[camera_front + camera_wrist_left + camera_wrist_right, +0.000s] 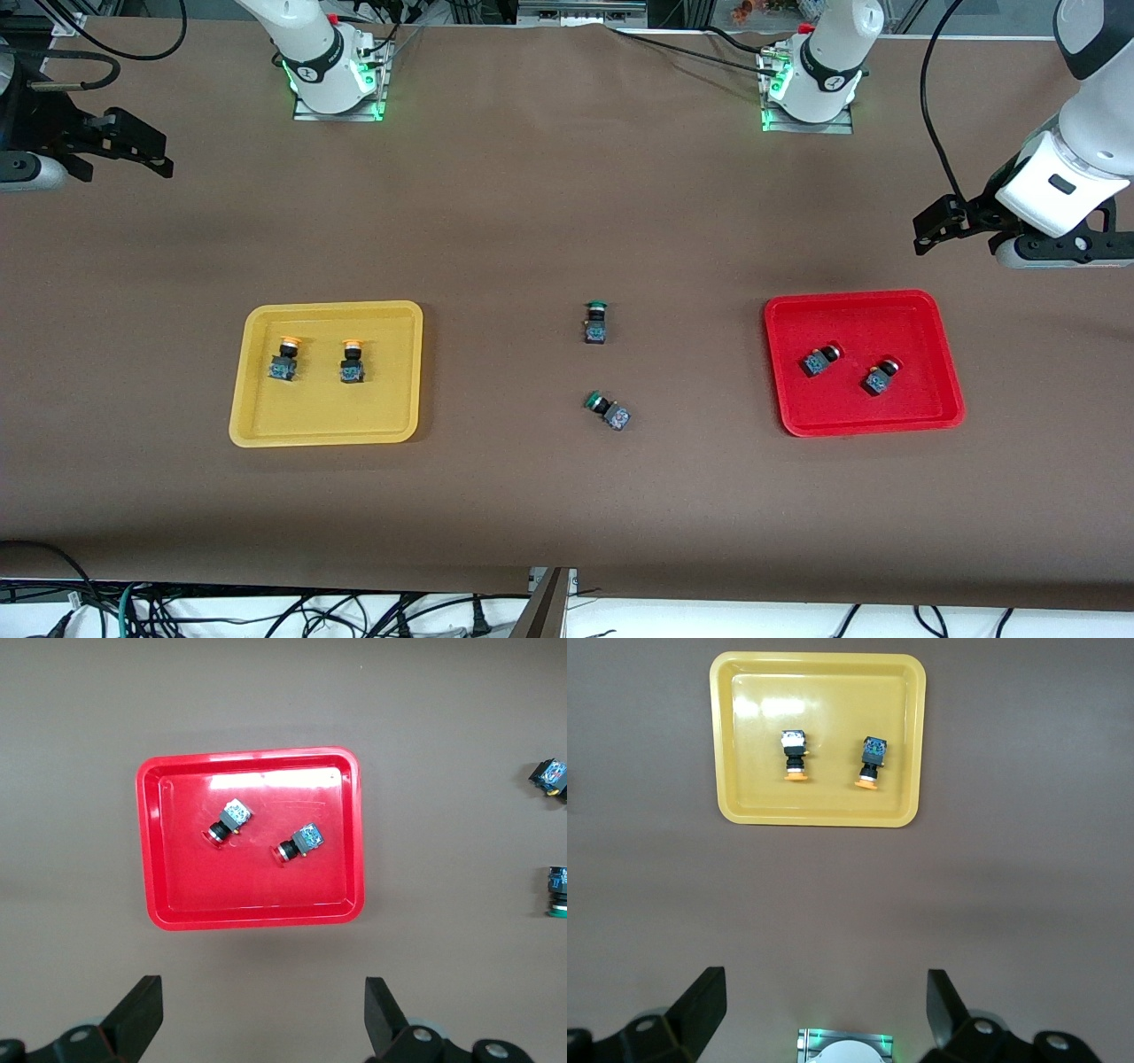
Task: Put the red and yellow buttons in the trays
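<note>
Two yellow-capped buttons (pixel 285 359) (pixel 353 361) lie in the yellow tray (pixel 328 416) toward the right arm's end. Two red-capped buttons (pixel 821 359) (pixel 881 375) lie in the red tray (pixel 850 406) toward the left arm's end. My left gripper (pixel 939 226) hangs open and empty, raised over bare cloth beside the red tray. In its wrist view (pixel 263 1019) the red tray (pixel 252 890) holds both red buttons (pixel 228 822) (pixel 299 842). My right gripper (pixel 133 146) (pixel 826 1014) is open and empty, high over the cloth. Its view shows the yellow tray (pixel 819 806) with both buttons (pixel 795 753) (pixel 872 761).
Two green-capped buttons (pixel 595 323) (pixel 608 410) lie on the brown cloth midway between the trays, one nearer the front camera. Both also show in the left wrist view as green buttons (pixel 549 775) (pixel 556 890). The right arm's base (pixel 846 1047) shows under its gripper.
</note>
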Action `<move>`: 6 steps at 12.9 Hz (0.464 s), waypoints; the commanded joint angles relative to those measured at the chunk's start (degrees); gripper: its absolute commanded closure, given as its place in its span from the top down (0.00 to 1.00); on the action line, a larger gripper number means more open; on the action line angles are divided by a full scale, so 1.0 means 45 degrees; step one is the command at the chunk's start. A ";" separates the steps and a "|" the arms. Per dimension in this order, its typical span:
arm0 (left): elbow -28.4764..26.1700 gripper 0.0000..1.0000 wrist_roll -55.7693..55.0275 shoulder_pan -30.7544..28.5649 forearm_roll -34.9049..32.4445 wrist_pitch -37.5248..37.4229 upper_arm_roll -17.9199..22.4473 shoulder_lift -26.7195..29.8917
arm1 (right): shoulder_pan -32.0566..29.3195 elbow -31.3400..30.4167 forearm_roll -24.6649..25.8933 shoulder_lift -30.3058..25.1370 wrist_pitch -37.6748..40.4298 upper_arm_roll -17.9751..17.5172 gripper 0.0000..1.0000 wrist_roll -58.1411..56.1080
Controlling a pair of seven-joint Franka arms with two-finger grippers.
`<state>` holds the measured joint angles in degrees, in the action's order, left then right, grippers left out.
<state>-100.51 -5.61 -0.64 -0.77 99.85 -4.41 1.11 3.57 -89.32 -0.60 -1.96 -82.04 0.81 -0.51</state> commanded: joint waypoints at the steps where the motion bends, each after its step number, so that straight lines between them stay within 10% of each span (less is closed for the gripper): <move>1: 0.0421 1.00 0.0056 0.0142 0.0151 -0.0333 0.0062 -0.0189 | -0.0208 -0.0054 0.0075 -0.0054 0.0185 -0.0161 1.00 -0.0061; 6: 0.0440 1.00 0.0036 0.0123 0.0151 -0.0333 0.0062 -0.0267 | -0.0188 0.0141 0.0076 0.0122 0.0224 -0.0005 1.00 -0.0179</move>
<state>-100.49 -5.61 -0.61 -0.77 99.82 -4.48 0.83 3.28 -89.32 -0.60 -1.38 -81.79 1.07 -0.52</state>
